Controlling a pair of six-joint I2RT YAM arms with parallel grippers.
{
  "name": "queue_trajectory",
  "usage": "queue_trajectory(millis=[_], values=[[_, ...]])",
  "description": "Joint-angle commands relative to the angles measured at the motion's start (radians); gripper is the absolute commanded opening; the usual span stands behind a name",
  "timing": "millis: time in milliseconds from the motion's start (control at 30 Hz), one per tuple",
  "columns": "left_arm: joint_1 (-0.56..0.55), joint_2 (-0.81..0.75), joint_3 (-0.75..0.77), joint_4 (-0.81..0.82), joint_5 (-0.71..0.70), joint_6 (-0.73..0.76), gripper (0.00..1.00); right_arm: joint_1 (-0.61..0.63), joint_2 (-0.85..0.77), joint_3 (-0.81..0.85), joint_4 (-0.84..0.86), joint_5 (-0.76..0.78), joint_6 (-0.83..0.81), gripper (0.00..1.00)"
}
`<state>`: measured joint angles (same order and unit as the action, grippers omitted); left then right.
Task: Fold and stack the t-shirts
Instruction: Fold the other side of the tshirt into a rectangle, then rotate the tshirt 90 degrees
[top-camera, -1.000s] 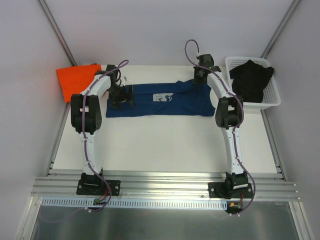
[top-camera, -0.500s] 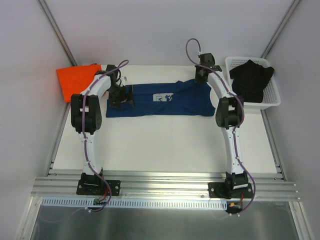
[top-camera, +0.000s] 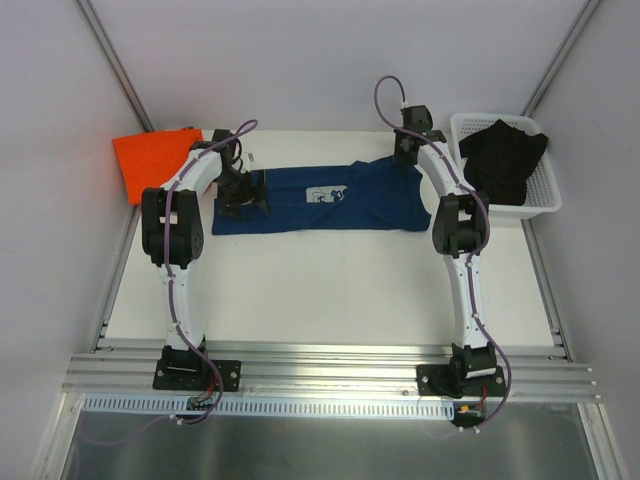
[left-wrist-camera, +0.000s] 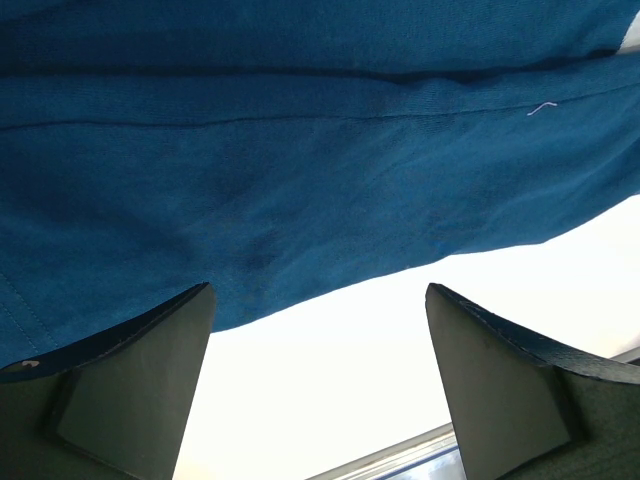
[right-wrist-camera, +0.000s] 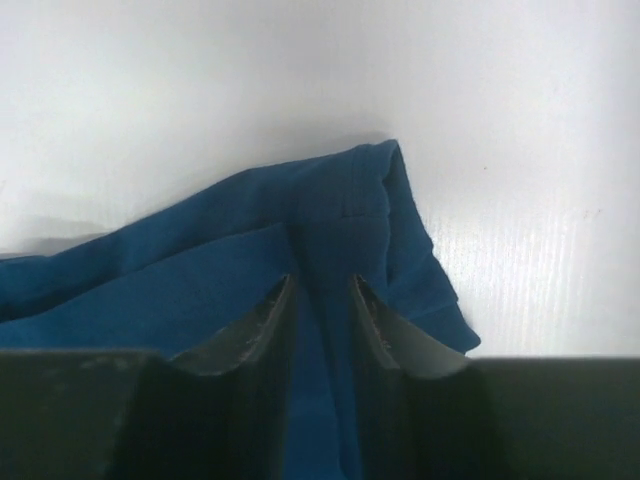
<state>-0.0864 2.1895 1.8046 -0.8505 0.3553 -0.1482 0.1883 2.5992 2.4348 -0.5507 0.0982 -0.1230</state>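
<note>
Navy t-shirt flat overhead, orange t-shirt far left, wrist views show us left gripper wide apart at the navy edge, right gripper pinching a fold.

Navy t-shirt mid-table, orange t-shirt far-left

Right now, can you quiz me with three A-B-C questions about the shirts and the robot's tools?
1. Where is the orange t-shirt? A) on the floor B) at the table's far left corner C) on a wall
2. What colour is the cloth in the basket? A) orange B) white C) black
3. How is the left tool? A) open wide B) shut tight C) hidden
1 B, it lies beside the left arm. 2 C, it is a black heap. 3 A, its fingers stand apart over the navy t-shirt.
</note>
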Motion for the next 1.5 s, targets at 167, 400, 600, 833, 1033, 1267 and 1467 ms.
queue_trajectory(millis=[167, 400, 600, 833, 1033, 1267, 1467], values=[[-0.010, -0.077, 0.035, -0.022, -0.025, 0.018, 0.91, 0.010, -0.088, 0.056, 0.000, 0.090, -0.029, 0.75], [-0.007, -0.103, 0.191, -0.035, -0.130, 0.062, 0.99, 0.017, -0.327, -0.075, 0.035, -0.029, 0.055, 0.76], [0.008, -0.031, 0.304, -0.036, -0.121, 0.096, 0.99, 0.046, -0.444, -0.296, 0.011, -0.335, 0.182, 0.75], [0.002, 0.153, 0.420, -0.029, -0.121, 0.136, 0.96, 0.092, -0.403, -0.358, 0.009, -0.394, 0.200, 0.74], [-0.022, 0.259, 0.513, -0.016, -0.171, 0.173, 0.85, 0.103, -0.282, -0.312, 0.000, -0.371, 0.192, 0.72], [-0.018, 0.309, 0.555, -0.001, -0.208, 0.185, 0.85, 0.102, -0.246, -0.328, -0.012, -0.354, 0.206, 0.71], [-0.018, 0.334, 0.556, 0.001, -0.216, 0.188, 0.87, 0.108, -0.261, -0.391, -0.014, -0.373, 0.255, 0.72]])
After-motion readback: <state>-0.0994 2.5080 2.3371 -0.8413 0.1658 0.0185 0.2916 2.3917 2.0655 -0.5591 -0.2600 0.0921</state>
